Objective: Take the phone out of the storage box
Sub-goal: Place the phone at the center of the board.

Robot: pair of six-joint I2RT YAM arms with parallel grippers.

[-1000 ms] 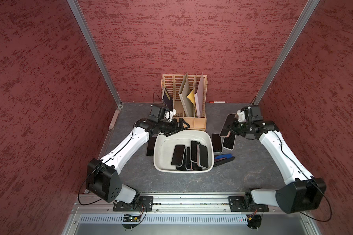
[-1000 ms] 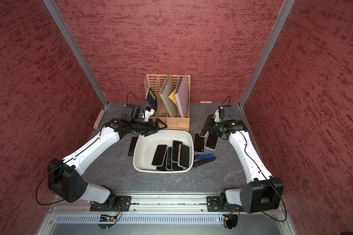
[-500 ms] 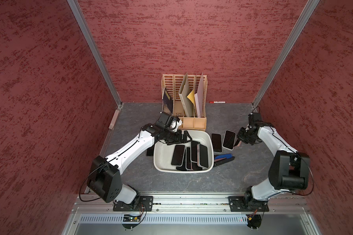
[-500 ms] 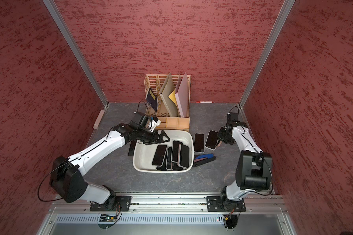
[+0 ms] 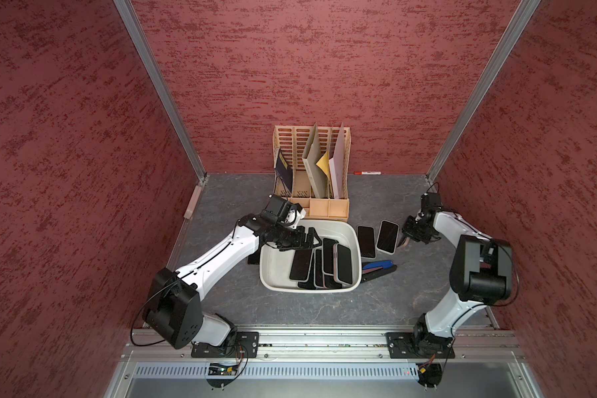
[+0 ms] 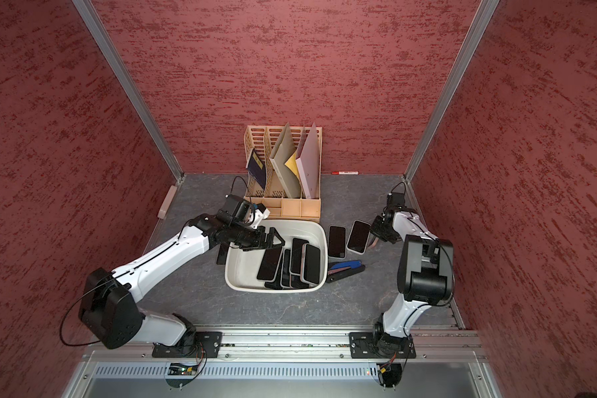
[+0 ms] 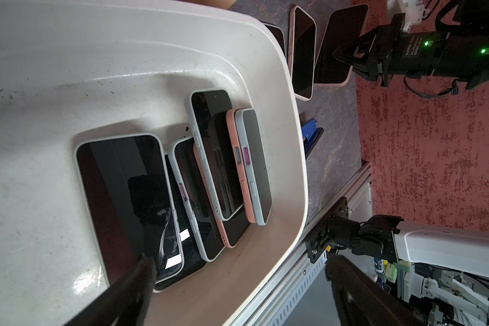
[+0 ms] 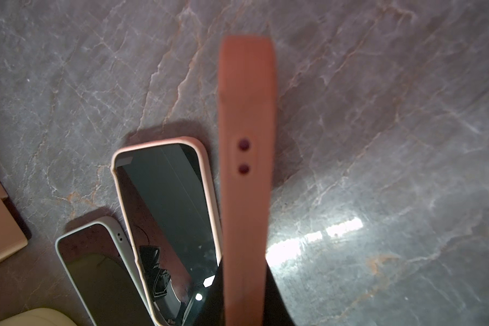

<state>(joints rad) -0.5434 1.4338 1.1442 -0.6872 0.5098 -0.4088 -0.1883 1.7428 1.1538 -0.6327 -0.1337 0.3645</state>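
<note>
While left jaws gape over the storage box (image 5: pixel 273 272), right jaws pinch a phone (image 8: pixel 246 135) (pink-cased).

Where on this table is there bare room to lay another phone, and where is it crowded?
Bare: grey marbled tabletop between the shallow off-white plastic tub and the front aluminium rail. Also bare: behind the two black-screened phones, between the beige slotted file rack and the right arm. Crowded: beside the tub, around those phones and the blue-handled tool.

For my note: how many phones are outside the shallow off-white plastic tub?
4. Two phones lie beside the tub, toward the right arm; a dark phone partly under the left arm; the right gripper holds a pink phone. Others may be hidden.
</note>
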